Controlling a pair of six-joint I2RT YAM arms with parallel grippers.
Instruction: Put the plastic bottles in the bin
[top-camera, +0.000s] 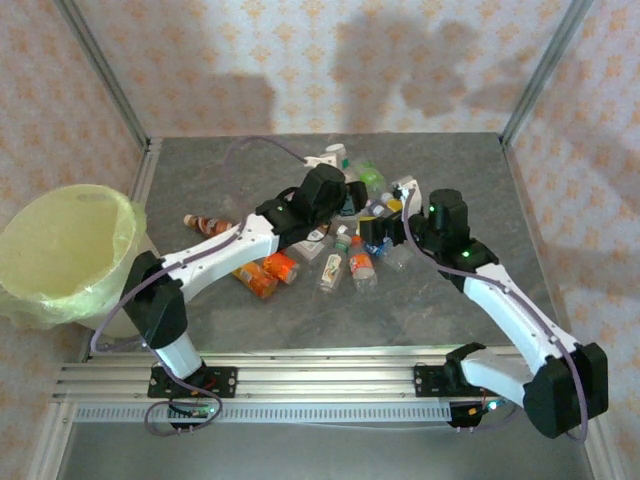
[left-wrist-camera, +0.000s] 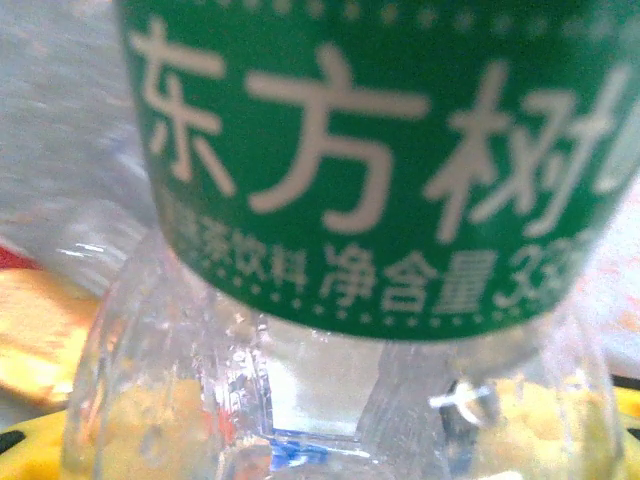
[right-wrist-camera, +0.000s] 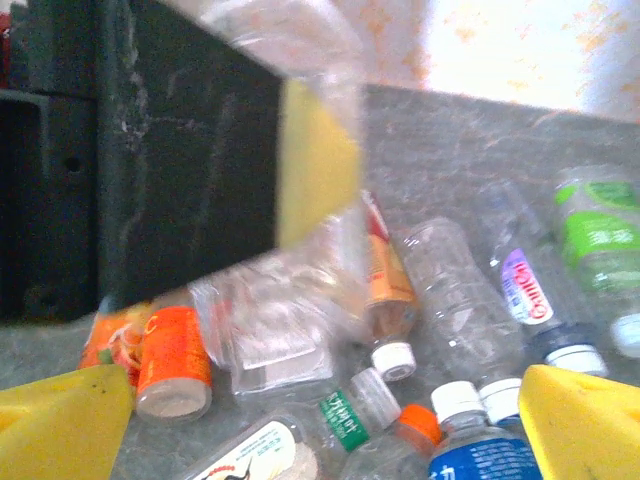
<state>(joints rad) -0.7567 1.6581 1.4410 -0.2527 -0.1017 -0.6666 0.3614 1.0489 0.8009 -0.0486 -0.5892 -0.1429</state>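
Several plastic bottles (top-camera: 345, 255) lie heaped mid-table. My left gripper (top-camera: 345, 207) reaches high over the pile from the left. In the left wrist view it (left-wrist-camera: 340, 440) is shut on a clear bottle with a green label (left-wrist-camera: 370, 150), and its yellow pads show through the plastic on both sides. My right gripper (top-camera: 380, 237) hovers at the pile's right side. Its yellow fingertips (right-wrist-camera: 60, 420) stand wide apart, open and holding nothing, over capped bottles (right-wrist-camera: 400, 420). The left gripper's black finger and the clear bottle it holds (right-wrist-camera: 280, 300) show in the right wrist view. The bin (top-camera: 60, 290), lined with a pale yellow-green bag, stands at the far left.
Two orange bottles (top-camera: 268, 274) and a brown one (top-camera: 207, 224) lie left of the pile, between it and the bin. A green-labelled bottle (top-camera: 370, 178) lies behind. Metal frame posts rise at the table's back corners.
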